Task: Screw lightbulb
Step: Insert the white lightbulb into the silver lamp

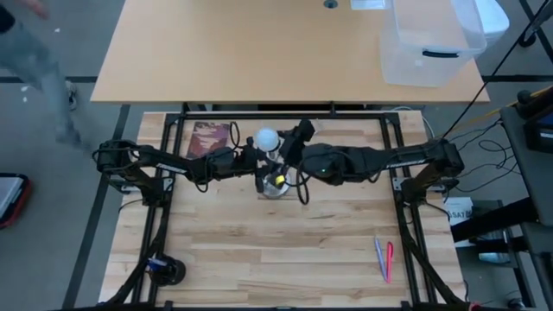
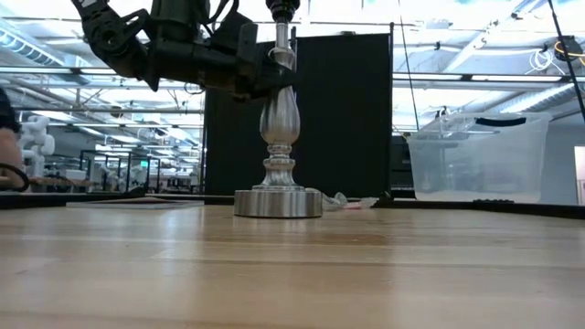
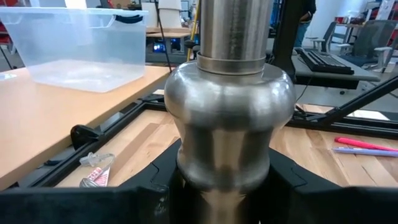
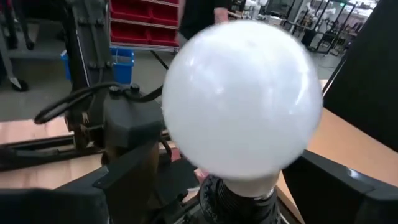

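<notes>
Mid-screwing: L gripper (image 1: 251, 161) clamps lamp stand (image 2: 278, 137), R gripper (image 1: 281, 151) pinches lightbulb (image 4: 241, 99) at socket; next probably more twisting w/ stand steady.

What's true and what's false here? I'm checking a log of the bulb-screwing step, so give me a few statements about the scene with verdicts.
1. The left pincer is clamped on the lamp stand. True.
2. The lightbulb lies flat on the table. False: it is upright at the stand's dark socket, by the right pincer.
3. A clear plastic bin sits on the far table. True.
4. The pens lie beside the stand's base. False: they lie well apart from it, near the table's front right.
</notes>
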